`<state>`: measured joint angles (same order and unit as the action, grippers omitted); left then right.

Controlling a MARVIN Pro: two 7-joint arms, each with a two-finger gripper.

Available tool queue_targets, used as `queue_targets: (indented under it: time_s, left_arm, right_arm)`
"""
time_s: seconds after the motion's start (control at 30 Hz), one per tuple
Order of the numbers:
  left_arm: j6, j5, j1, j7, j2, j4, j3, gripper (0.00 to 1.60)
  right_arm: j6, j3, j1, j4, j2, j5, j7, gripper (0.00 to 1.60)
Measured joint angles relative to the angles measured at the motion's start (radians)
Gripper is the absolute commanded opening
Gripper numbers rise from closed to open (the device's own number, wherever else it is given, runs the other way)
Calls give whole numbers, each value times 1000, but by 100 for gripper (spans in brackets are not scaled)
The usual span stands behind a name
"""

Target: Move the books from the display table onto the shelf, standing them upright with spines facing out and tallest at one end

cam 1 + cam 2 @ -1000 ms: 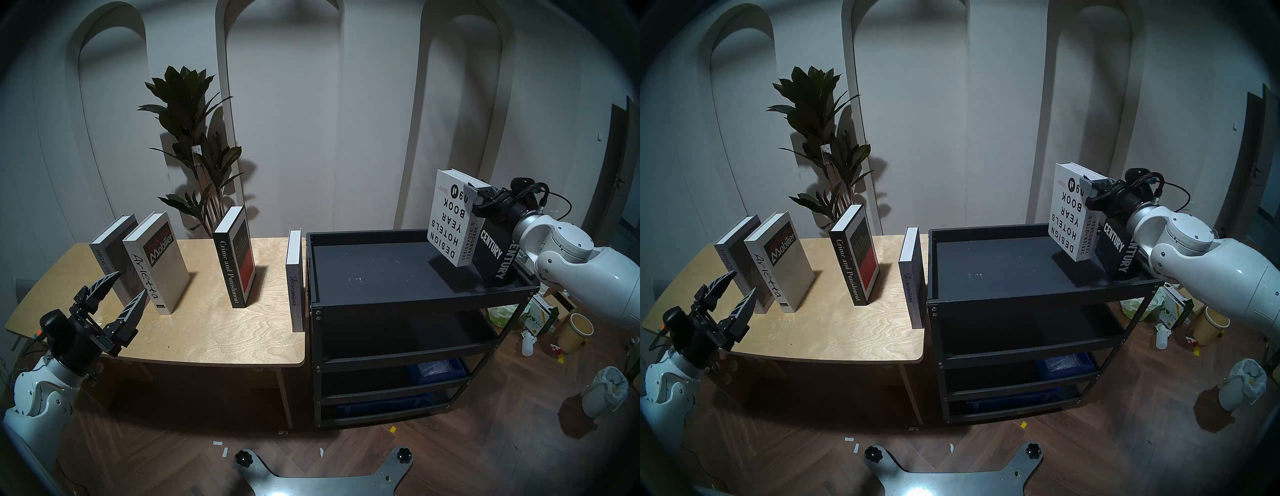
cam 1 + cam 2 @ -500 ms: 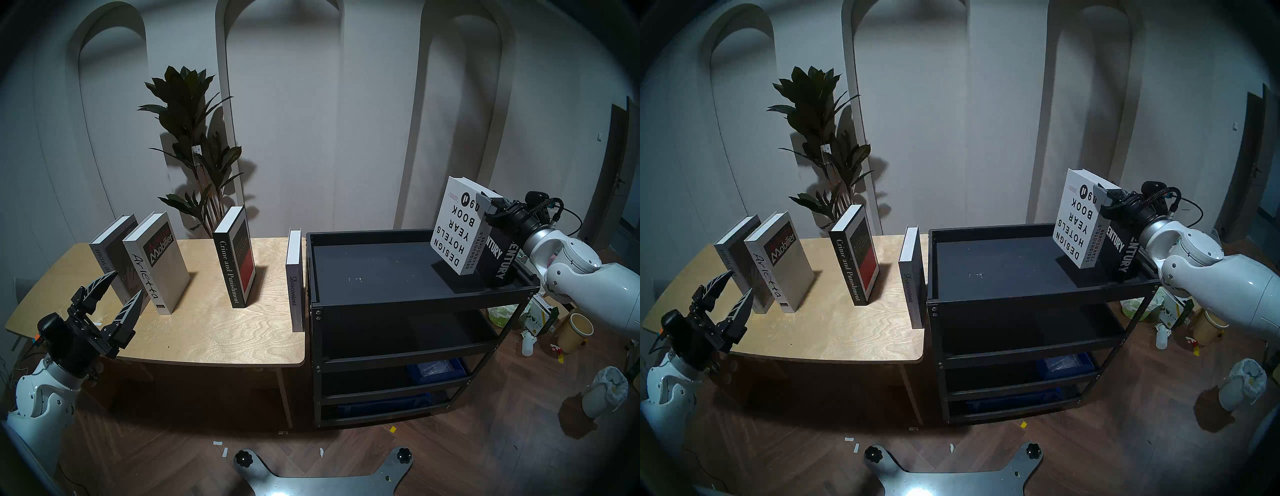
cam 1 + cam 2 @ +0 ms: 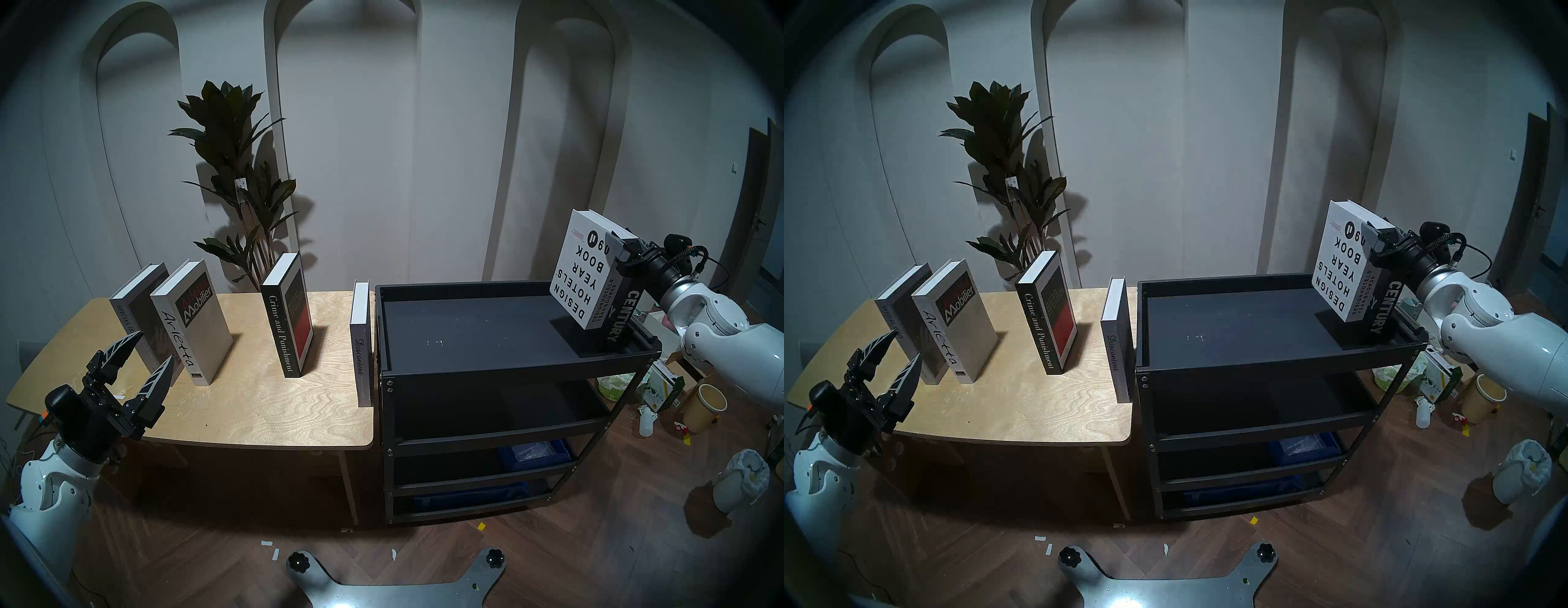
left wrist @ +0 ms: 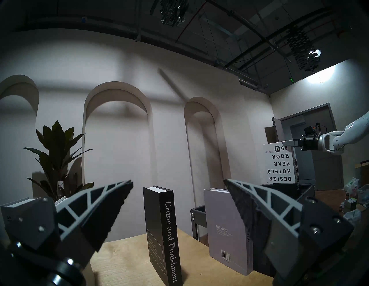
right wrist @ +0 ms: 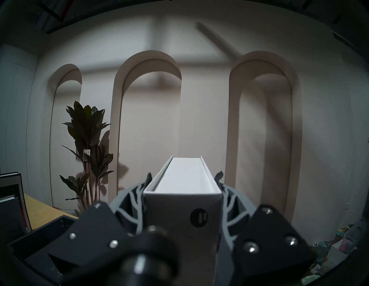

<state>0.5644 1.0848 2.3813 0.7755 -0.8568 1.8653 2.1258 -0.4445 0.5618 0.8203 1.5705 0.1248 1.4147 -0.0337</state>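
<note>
The table (image 3: pixel 254 407) carries 4 upright books: Special Issue (image 3: pixel 131 314) and Arietta (image 3: pixel 193 322) near its left end, Crime and Punishment (image 3: pixel 286 316) in the middle, and Discontent (image 3: pixel 360 344) at the right edge, just beside the shelf (image 3: pixel 509 368). On the shelf's top tray, at the right end, stands Century (image 3: pixel 619 316). The Design Hotels book (image 3: pixel 583 271) is beside Century, tilted, its lower corner over the tray.

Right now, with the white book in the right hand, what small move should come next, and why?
Probably lower it. The right hand grips the white Design Hotels book near its top, tilted, its bottom seemingly above the shelf tray, close beside the black CENTURY book. Setting it down upright there seems best.
</note>
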Motion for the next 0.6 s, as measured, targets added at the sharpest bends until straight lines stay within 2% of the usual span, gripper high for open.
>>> queue_targets:
  time_s: [0.6]
  left_arm:
    - [10, 14, -18, 33, 0, -13, -6, 160]
  right_arm:
    - [-40, 42, 112, -84, -5, 17, -59, 0]
